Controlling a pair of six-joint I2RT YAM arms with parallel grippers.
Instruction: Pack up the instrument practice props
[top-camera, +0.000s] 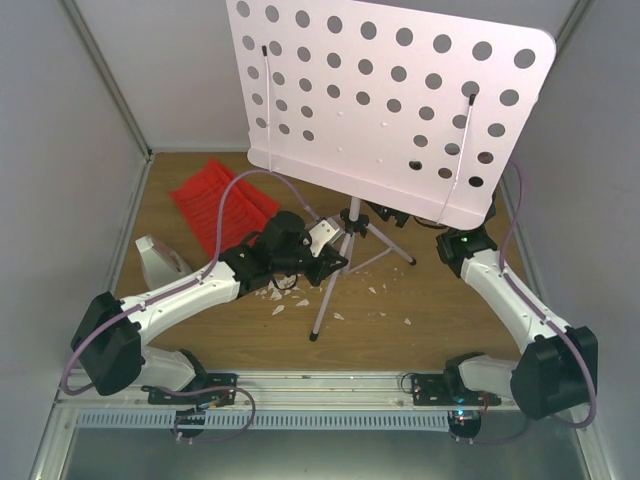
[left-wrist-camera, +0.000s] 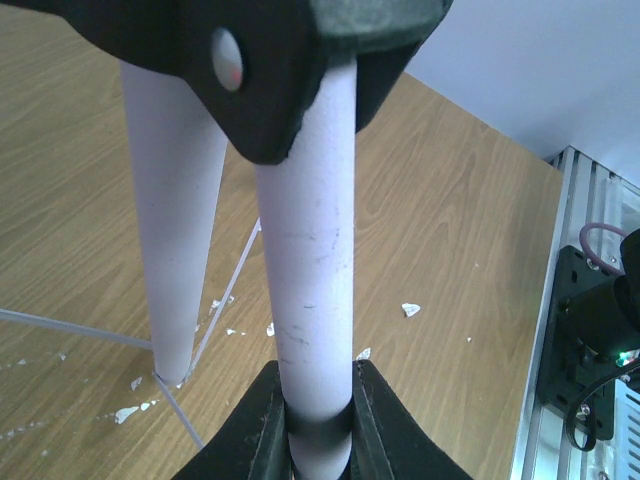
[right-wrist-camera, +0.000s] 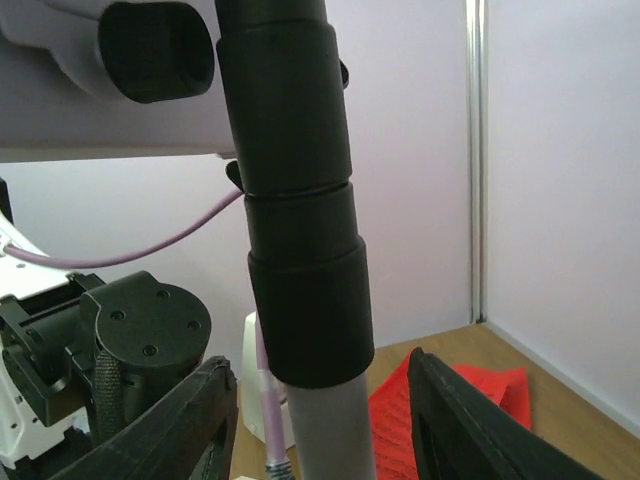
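The music-stand plate (top-camera: 390, 90), pale with round holes, stands on silver tripod legs (top-camera: 330, 290) in the middle of the table. My left gripper (top-camera: 332, 262) is shut on one tripod leg (left-wrist-camera: 315, 260), clamped between both fingers (left-wrist-camera: 240, 440) just below the black hub (left-wrist-camera: 270, 70). My right gripper (right-wrist-camera: 320, 435) is open, with the stand's pole and black collar (right-wrist-camera: 300, 290) between its fingers, not touching them. In the top view it is mostly hidden under the plate. Red ribbed sheets (top-camera: 222, 205) lie at the back left. The white metronome (top-camera: 158, 258) stands at the left.
Small white crumbs (top-camera: 285, 296) are scattered on the wooden table around the tripod feet, also in the left wrist view (left-wrist-camera: 410, 309). Grey walls close in the left, back and right. A metal rail (top-camera: 320, 385) runs along the near edge.
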